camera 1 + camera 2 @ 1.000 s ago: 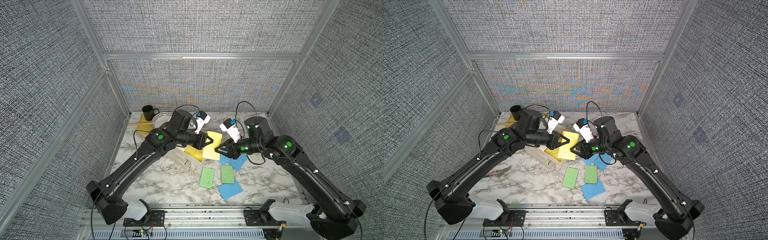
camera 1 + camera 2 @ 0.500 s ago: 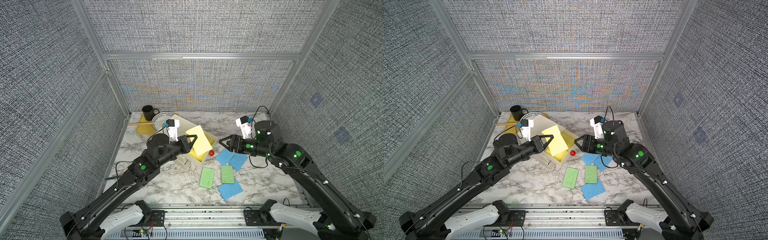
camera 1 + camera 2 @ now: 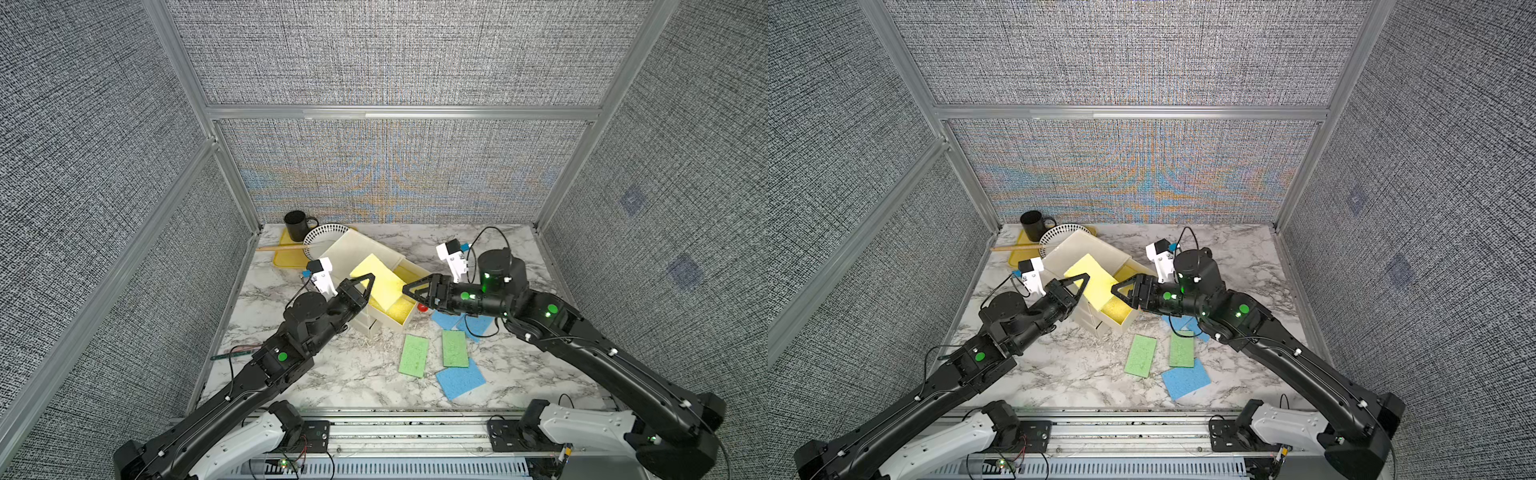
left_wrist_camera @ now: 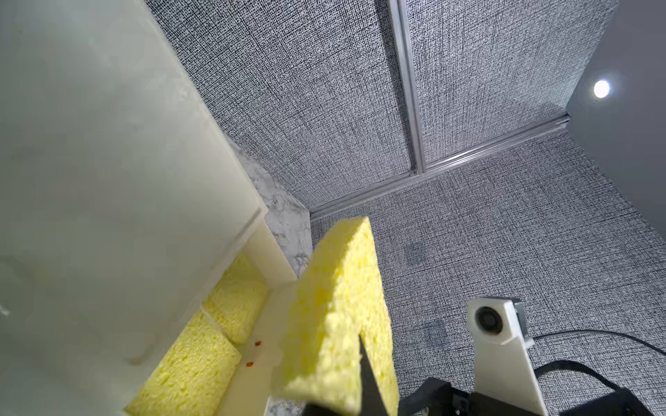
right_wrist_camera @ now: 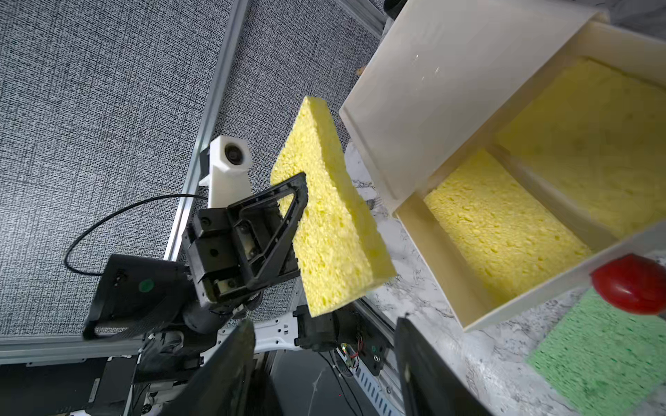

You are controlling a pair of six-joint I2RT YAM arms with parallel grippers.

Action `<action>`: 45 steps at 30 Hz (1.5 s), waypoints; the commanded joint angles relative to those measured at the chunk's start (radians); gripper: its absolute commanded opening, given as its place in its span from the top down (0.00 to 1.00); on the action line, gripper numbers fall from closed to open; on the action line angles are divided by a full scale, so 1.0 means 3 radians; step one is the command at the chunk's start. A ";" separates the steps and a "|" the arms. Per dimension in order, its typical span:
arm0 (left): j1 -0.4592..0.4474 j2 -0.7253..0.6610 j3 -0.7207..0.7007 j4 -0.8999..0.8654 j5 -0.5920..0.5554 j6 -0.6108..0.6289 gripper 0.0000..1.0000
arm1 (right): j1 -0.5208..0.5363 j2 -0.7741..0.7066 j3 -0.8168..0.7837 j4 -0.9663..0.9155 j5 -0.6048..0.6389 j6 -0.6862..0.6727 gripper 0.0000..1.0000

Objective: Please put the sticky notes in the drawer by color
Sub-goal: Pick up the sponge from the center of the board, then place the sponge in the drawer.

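My left gripper [image 3: 368,281] [image 3: 1084,281] is shut on one yellow sticky note [image 3: 380,279] [image 4: 338,317] [image 5: 331,223], held tilted above the drawer cabinet [image 3: 357,249] [image 3: 1073,249]. The cabinet's top drawer [image 5: 540,288] stands pulled out by its red knob [image 3: 422,308] [image 5: 634,284], and two yellow notes [image 4: 194,367] lie inside. My right gripper [image 3: 409,289] [image 3: 1119,291] [image 5: 324,353] is open and empty, just right of the held note. On the table in front lie two green notes [image 3: 414,356] [image 3: 454,349] and blue notes [image 3: 461,378] [image 3: 446,320].
At the back left stand a black mug [image 3: 296,224], a white slotted dish [image 3: 324,239], a yellow tray [image 3: 286,259] and a wooden stick [image 3: 282,248]. A fork with a green handle [image 3: 235,353] lies by the left wall. Metal frame walls enclose the table.
My left gripper kept hold of the yellow note, lifted over the open drawer. My right gripper opened wider, drew back to the right, then came back up to the note's end.
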 commanded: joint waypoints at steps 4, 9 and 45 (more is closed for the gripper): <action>-0.0020 0.0036 0.0044 0.0177 0.0008 -0.0060 0.99 | 0.0098 0.0270 0.0098 0.0124 0.0105 0.0104 0.36; -0.0034 0.0026 0.0037 0.0166 0.0043 -0.0060 0.99 | 0.0111 0.0358 0.0146 0.0238 0.0132 0.0124 0.48; -0.0035 -0.0404 0.0630 -0.1936 -0.0787 0.1988 0.10 | -0.0941 0.0803 0.0404 -0.1027 -0.0810 -0.0228 1.00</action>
